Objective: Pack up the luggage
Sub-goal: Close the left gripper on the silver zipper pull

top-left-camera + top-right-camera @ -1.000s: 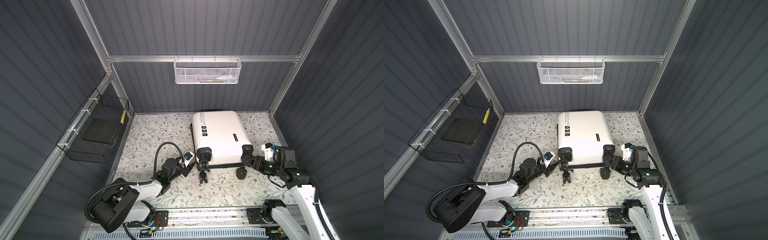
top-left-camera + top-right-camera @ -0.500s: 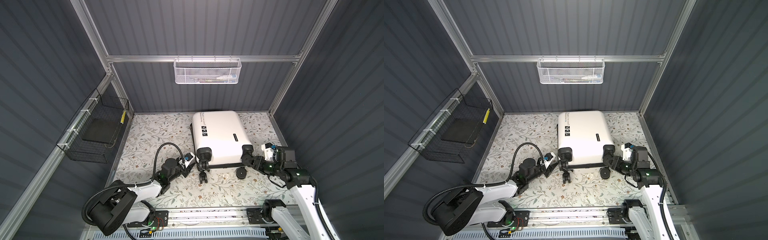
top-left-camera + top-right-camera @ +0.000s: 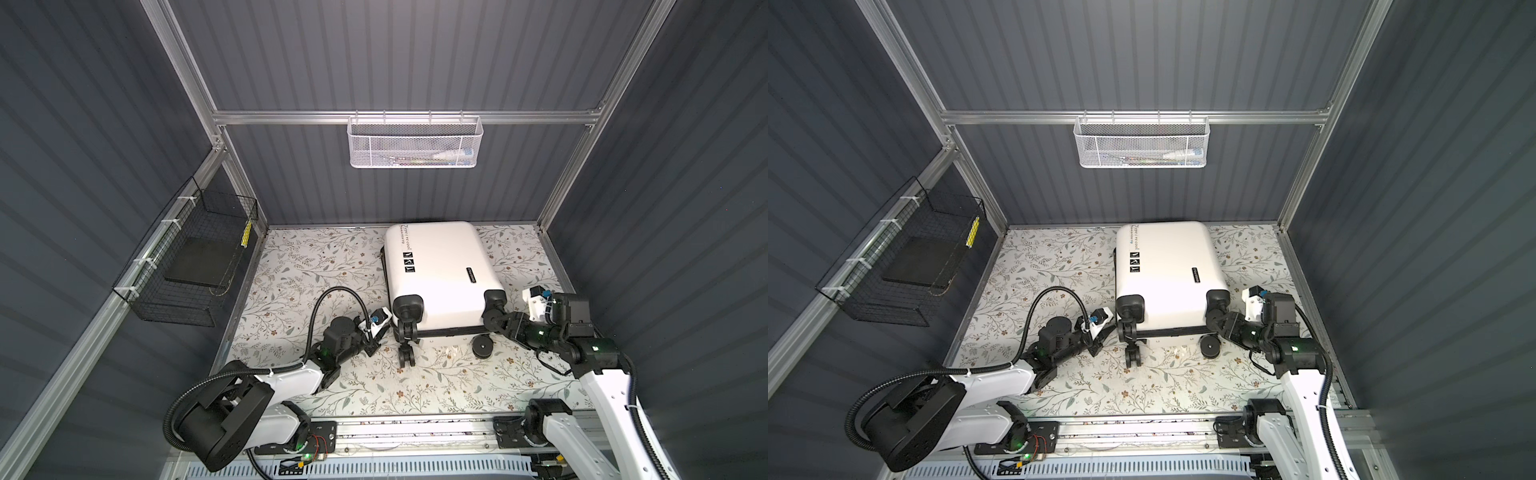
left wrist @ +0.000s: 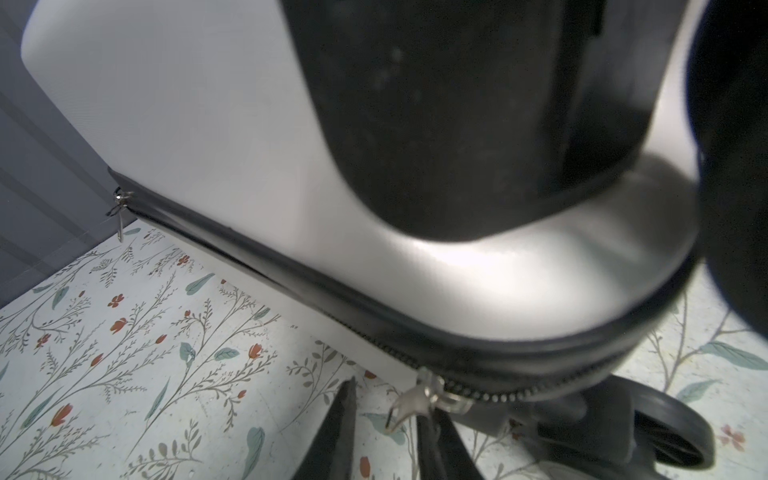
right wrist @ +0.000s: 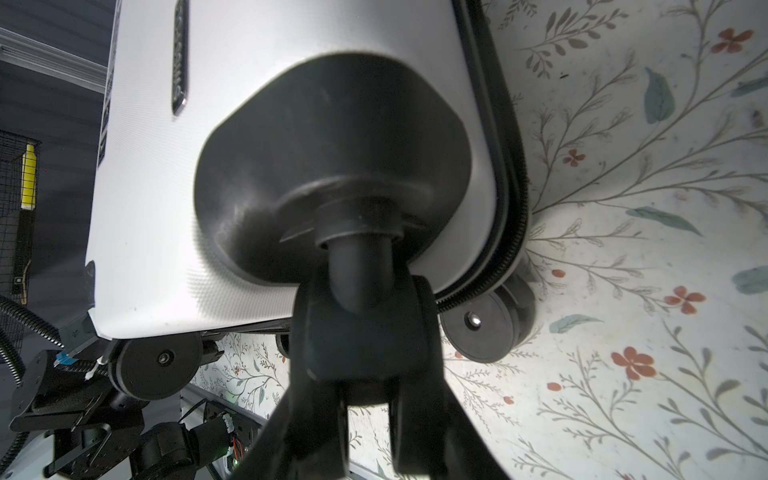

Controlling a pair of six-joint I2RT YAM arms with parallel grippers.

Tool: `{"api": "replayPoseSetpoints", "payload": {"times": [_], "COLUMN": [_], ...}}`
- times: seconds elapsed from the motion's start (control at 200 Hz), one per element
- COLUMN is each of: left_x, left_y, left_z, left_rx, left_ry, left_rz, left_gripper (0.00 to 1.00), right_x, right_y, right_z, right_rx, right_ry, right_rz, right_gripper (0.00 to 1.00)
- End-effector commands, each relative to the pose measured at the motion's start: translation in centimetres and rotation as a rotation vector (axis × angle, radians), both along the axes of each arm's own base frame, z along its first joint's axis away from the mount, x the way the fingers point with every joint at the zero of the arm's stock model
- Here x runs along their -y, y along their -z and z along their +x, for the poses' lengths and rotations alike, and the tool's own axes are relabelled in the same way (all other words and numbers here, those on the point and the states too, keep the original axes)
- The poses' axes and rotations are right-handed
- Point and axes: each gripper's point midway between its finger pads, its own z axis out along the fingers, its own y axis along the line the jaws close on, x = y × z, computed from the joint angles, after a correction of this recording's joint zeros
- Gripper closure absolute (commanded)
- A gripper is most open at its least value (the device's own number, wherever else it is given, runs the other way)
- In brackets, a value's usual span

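The small white hard-shell suitcase (image 3: pixel 436 274) lies flat on the floral desk (image 3: pixel 316 266), long axis front-to-back. The left hand (image 4: pixel 384 399), unclenched, straddles its silver zipper pull (image 4: pixel 415 401); the right hand (image 5: pixel 361 353) clamps a black caster (image 5: pixel 357 257).

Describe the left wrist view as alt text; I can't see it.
The left gripper straddles the silver zipper pull at a corner of the white luggage, jaws apart, not yet pinching it. A black wheel and the floral tabletop show beside it.
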Motion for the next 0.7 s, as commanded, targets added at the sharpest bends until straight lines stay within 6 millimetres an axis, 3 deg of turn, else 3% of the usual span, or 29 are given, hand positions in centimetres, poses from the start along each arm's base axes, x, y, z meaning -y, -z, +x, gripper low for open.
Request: {"api": "replayPoseSetpoints", "payload": {"times": [0.0,0.695], "left_x": [0.59,0.66], "left_y": [-0.30,-0.87], "left_z": [-0.04,0.20], "left_rx": [0.013,-0.005], "left_ry": [0.030,0.012], "left_rz": [0.004,-0.014], "left_gripper": [0.75,1.00], "right_x": [-0.06,-0.05], "right_y": [0.69,0.69], "right_z": [-0.48,-0.52], "right_rx": [-0.039,-0.041], "right_ry": [0.005,0.006], "right_rz": [0.005,0.004], "right_gripper": [1.00,1.00]}}
